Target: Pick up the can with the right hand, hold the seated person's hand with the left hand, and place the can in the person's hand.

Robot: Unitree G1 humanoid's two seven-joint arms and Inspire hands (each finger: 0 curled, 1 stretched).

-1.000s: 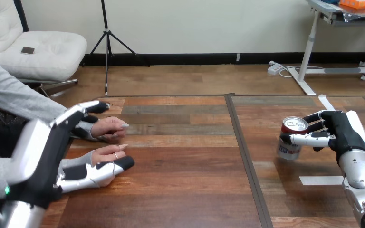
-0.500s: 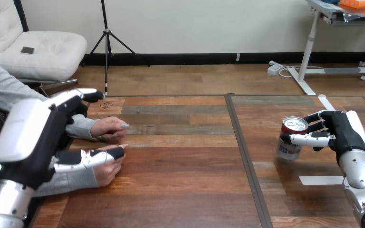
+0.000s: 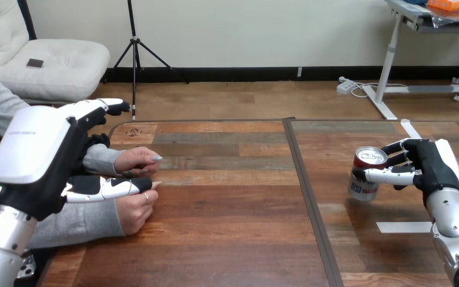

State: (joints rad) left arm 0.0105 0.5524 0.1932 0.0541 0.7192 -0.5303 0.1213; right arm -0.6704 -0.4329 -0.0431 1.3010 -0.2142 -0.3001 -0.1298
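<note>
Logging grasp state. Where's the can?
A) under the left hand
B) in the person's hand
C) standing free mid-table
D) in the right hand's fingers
D: the right hand has its fingers and thumb curled round the can at the view's right, apart from the person's hands.

Right hand [image 3: 425, 162] curled round can [image 3: 364, 179], left hand [image 3: 36, 149] (uncurled) over person's nearer hand [image 3: 132, 209].

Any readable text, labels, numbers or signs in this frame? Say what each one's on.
left hand, white back shell: a faint line of print, too small to read.
can, held in the right hand: print on its side, blurred, unreadable.
table, far left corner: a small dark mark, not legible.
No text here can be quoted.
</note>
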